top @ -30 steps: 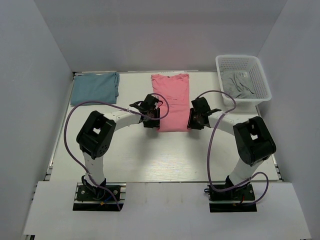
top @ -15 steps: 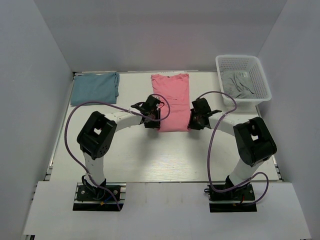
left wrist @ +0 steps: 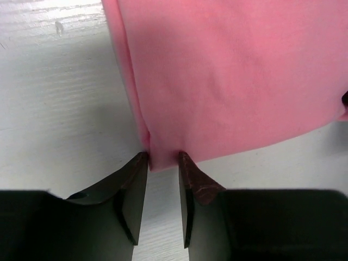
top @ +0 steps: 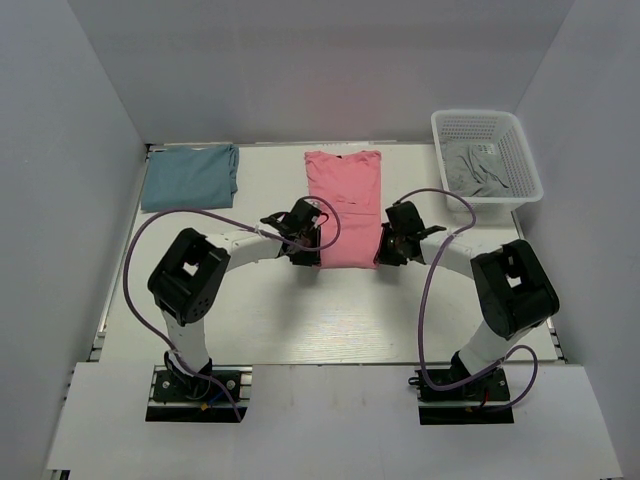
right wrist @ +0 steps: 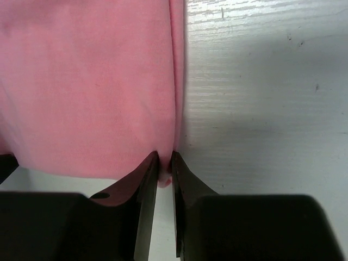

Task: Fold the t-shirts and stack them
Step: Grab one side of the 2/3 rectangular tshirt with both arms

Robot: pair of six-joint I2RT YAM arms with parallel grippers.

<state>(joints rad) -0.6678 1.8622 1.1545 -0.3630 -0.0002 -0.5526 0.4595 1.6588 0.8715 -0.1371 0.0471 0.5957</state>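
Top view was bright & evenly lit, shadows soft, the pink t-shirt (top: 345, 205) casting no tint on the back wall (top: 340, 90). Wrist views were sharp; glare streaked the table (left wrist: 54, 16).

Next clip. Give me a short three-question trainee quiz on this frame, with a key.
1. True or false: the teal t-shirt lies inside the basket.
2. The left gripper and right gripper pinch the pink t-shirt at its: A) collar, B) near corners, C) middle.
3. Fill in: the cloth in the basket is ___ in colour.
Key: 1 false; 2 B; 3 grey.
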